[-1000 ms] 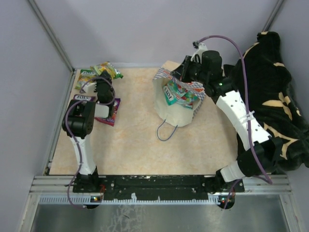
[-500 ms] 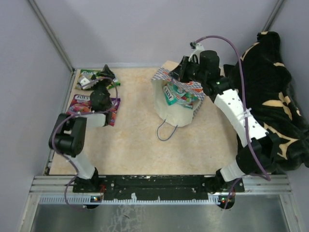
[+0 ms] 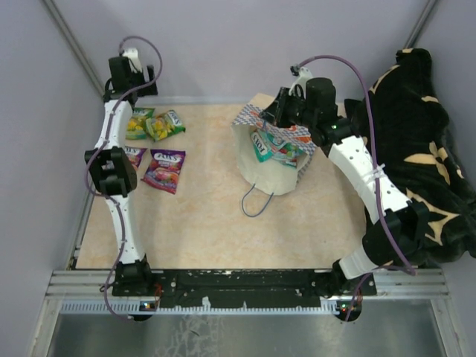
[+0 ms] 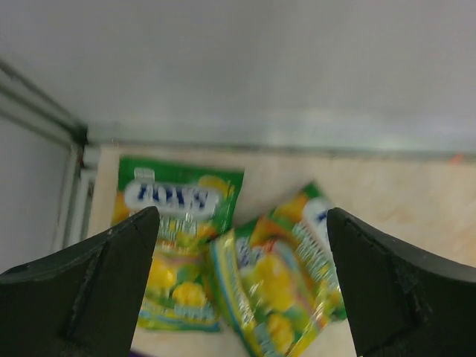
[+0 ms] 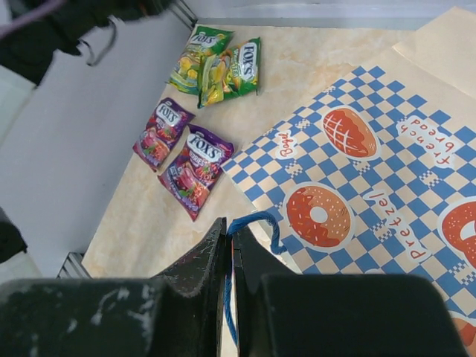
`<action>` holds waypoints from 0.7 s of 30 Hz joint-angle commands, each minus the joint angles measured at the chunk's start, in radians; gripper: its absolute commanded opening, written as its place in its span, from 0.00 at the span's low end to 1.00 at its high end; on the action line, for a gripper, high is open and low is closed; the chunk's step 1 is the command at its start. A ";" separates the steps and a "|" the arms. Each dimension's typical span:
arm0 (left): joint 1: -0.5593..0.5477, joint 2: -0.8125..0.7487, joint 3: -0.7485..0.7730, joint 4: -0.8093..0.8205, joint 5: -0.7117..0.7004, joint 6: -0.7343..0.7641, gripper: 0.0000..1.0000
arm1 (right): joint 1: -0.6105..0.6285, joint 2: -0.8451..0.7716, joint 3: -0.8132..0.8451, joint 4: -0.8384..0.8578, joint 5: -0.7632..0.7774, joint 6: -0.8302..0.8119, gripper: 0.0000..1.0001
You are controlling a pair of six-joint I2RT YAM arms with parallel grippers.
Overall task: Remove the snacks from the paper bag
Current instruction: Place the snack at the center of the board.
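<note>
So the paper bag (image 3: 268,165) sits roughly mid-surface, a bit toward the back right. It's matte cream paper, creased and slouching open, with a blue-and-white checkered band printed with orange donuts and pretzels. The right fingers (image 5: 201,275) are pressed together on its thin blue cord handle (image 5: 256,222), right at the bag's rim. Some snacks (image 3: 279,145) are bunched in the open mouth, teal and red glossy film all crinkled together. The rest are out on the beige, marbled-looking surface (image 3: 208,216) at the far left. The green-and-yellow packets (image 4: 223,253) overlap each other near the back edge, flat, shiny and pillow-shaped with lemon pictures and a white logo. The two purple packets (image 5: 186,152) lie side by side just in front of them. The left fingers (image 4: 82,290) are spread wide with nothing between them, held up above the green ones. A fuzzy black-and-tan blanket (image 3: 424,149) is heaped off to the right. Compared with half a second ago, the left arm was crouched low right over the packets and has now swung up tall toward the back-left corner. That leaves the green packets mostly uncovered. The right arm and the bag look basically unchanged.
</note>
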 commanded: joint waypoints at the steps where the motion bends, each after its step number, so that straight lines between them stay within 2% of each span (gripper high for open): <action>1: 0.002 0.037 -0.094 -0.286 0.047 0.214 0.99 | -0.007 -0.004 -0.012 0.057 -0.026 -0.018 0.07; 3: 0.002 0.024 -0.209 -0.205 0.055 0.250 0.99 | -0.007 0.008 -0.026 0.073 -0.043 -0.012 0.07; 13: -0.013 0.123 -0.230 -0.243 0.044 0.241 0.99 | -0.007 0.034 -0.077 0.108 -0.080 -0.008 0.07; 17: -0.023 0.135 -0.225 -0.309 0.047 0.096 0.92 | -0.007 0.041 -0.081 0.124 -0.089 -0.002 0.07; 21: -0.024 0.122 -0.277 -0.336 0.123 -0.099 0.99 | -0.007 0.049 -0.081 0.134 -0.103 0.009 0.07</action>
